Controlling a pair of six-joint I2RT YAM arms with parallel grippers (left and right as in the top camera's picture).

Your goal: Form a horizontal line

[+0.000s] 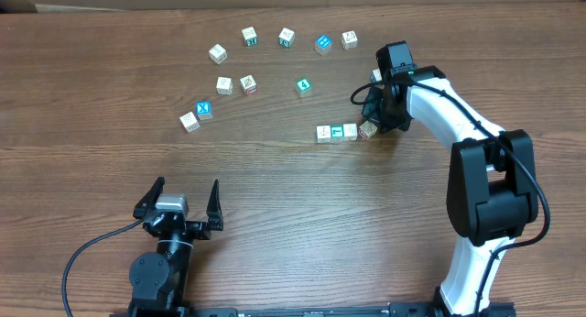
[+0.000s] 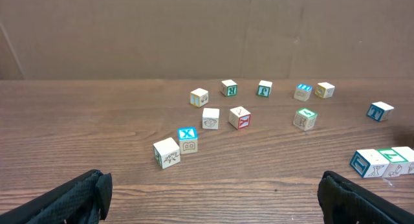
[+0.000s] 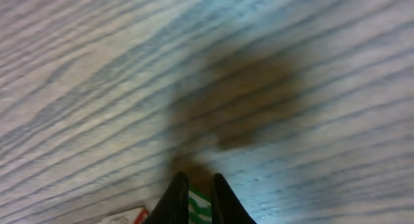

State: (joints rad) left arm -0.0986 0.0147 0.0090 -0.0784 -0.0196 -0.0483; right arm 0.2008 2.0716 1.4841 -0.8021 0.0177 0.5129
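The horizontal line [image 1: 337, 132] is a row of three touching whitish letter cubes with a teal-green face in the middle; it also shows in the left wrist view [image 2: 381, 161]. A fourth cube [image 1: 367, 129] sits tilted at the row's right end. My right gripper [image 1: 374, 117] is right over it. In the right wrist view the fingers [image 3: 197, 188] are nearly shut and empty, close to a cube with green marks [image 3: 198, 204], just above the wood. My left gripper [image 1: 179, 205] is open and empty at the near left, far from the row; its fingers [image 2: 213, 201] frame bare table.
Loose cubes lie scattered in an arc at the back: a blue X cube [image 1: 203, 109], a teal cube [image 1: 304, 86], a blue cube [image 1: 322, 44] and several whitish ones [image 1: 248, 83]. One cube [image 1: 375, 75] is half hidden behind the right wrist.
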